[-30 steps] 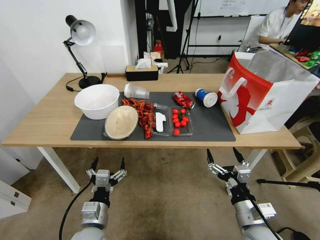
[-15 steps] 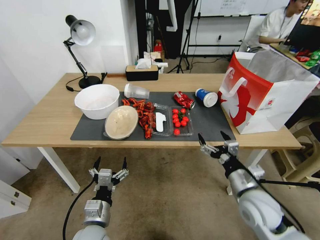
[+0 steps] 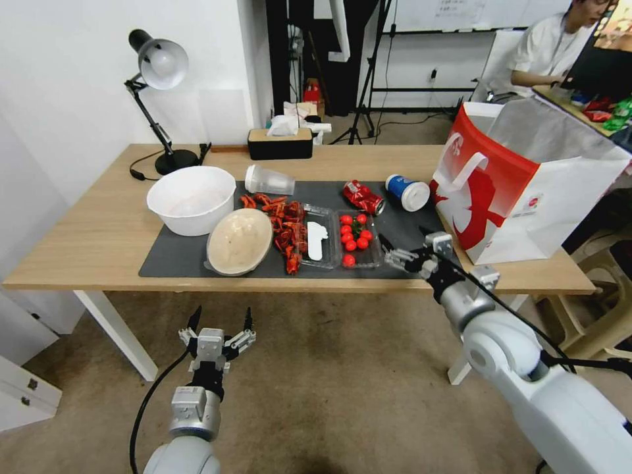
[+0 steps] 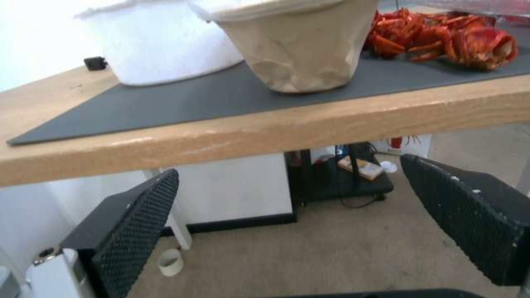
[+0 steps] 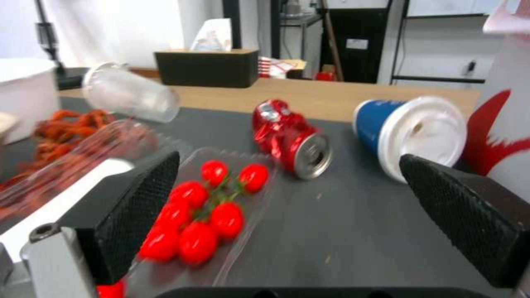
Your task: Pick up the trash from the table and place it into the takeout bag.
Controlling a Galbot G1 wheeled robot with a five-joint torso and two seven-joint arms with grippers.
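Trash lies on the dark mat [image 3: 421, 253] of the table [image 3: 79, 250]: can [image 3: 362, 196], blue cup [image 3: 406, 192], clear cup [image 3: 268, 180]; the bag [image 3: 520, 191] stands at the right end; my right gripper [image 3: 403, 245] hangs open over the mat's front edge; my left gripper [image 3: 220, 322] waits open below. From my right wrist, can [image 5: 291, 136] and blue cup [image 5: 411, 132] lie between my spread fingers [image 5: 132, 207].

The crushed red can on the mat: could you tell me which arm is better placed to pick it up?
Probably the right: the right gripper is open over the mat near the crushed red can; the left gripper hangs below the table.
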